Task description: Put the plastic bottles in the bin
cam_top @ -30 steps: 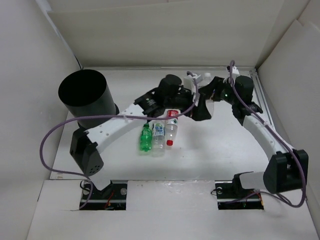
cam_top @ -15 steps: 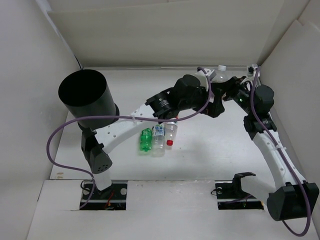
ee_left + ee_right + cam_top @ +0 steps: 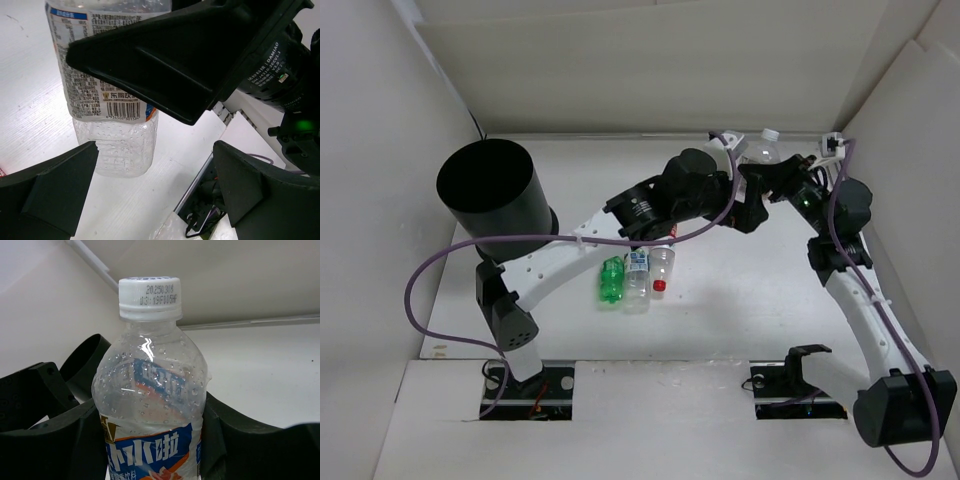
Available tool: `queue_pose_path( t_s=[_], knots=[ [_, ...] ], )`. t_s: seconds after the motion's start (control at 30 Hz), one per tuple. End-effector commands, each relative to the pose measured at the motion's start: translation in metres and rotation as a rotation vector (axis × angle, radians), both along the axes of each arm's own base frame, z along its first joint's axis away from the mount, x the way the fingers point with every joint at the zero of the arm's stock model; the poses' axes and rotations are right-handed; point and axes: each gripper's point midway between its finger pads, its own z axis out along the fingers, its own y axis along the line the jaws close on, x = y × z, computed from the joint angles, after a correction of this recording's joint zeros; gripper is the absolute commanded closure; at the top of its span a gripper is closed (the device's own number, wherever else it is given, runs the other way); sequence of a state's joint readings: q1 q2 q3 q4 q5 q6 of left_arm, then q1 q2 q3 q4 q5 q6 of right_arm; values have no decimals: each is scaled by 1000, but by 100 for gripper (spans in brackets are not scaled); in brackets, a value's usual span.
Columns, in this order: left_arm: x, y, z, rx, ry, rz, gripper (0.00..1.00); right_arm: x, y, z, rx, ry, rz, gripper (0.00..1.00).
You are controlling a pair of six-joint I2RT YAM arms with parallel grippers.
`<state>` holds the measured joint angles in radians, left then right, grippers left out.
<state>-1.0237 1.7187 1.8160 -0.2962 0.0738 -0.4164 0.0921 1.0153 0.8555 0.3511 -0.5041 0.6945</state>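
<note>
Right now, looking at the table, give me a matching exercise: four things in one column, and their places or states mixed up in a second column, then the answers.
Things:
1. green bottle
2. white-capped bottle
3. bin
4. left claw

Places or states:
A. stands at the far left of the table
B. lies near the middle of the table, beside two other bottles
C. open, gripping nothing
D. gripped by the right claw

Pairs: 1-B, 2-D, 3-A, 4-C
</note>
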Motion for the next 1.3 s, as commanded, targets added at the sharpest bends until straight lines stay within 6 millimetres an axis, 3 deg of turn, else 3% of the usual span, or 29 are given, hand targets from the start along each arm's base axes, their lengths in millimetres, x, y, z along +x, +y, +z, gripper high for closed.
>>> queue_pose_path(
  t_s=[0.0,0.03,0.23,0.37,0.4,0.67,0.77,0.83,0.87,0.9,0.93,0.97,1.0,1.07,1.13,1.17,1.2,1.23,1.27],
  knots=[
    [49,25,-27,110,-65,211,0,-80,32,91,86,-205,270,100],
    [52,30,-30,129,-67,236,0,-78,34,84,97,-152,271,100],
    [63,47,-38,193,-88,327,0,-89,30,90,60,-98,219,100],
    [69,52,-54,248,-90,355,0,-101,34,98,65,-102,254,100],
    [70,49,-54,247,-90,356,0,-109,34,108,69,-121,267,100],
    [68,42,-64,245,-99,306,0,-120,36,120,81,-136,290,100],
    [54,29,-59,198,-100,197,12,-118,40,116,78,-121,307,100],
    [48,23,-49,158,-102,157,62,-110,42,108,77,-92,307,95],
    [48,23,-47,147,-108,158,79,-110,43,110,66,-117,304,88],
    [48,25,-42,136,-108,171,86,-110,43,110,57,-125,301,69],
    [53,30,-35,128,-128,211,93,-109,43,110,55,-132,293,15],
    [55,35,-34,127,-126,241,95,-106,39,113,40,-165,253,0],
    [61,43,-21,98,-138,280,96,-101,37,107,20,-164,232,0],
    [85,70,-17,85,-106,399,96,-88,24,99,-23,-172,141,0],
    [105,102,-8,83,-55,500,98,-65,7,70,-116,-111,37,0],
    [132,140,-3,75,-33,612,99,-56,1,59,-146,-85,1,0],
    [145,160,-4,58,8,679,100,-46,-11,40,-188,-34,-66,0],
    [151,186,11,32,6,732,100,-37,-14,23,-210,8,-83,0],
    [167,227,11,44,19,817,100,-26,-15,6,-229,47,-95,0]
  ],
)
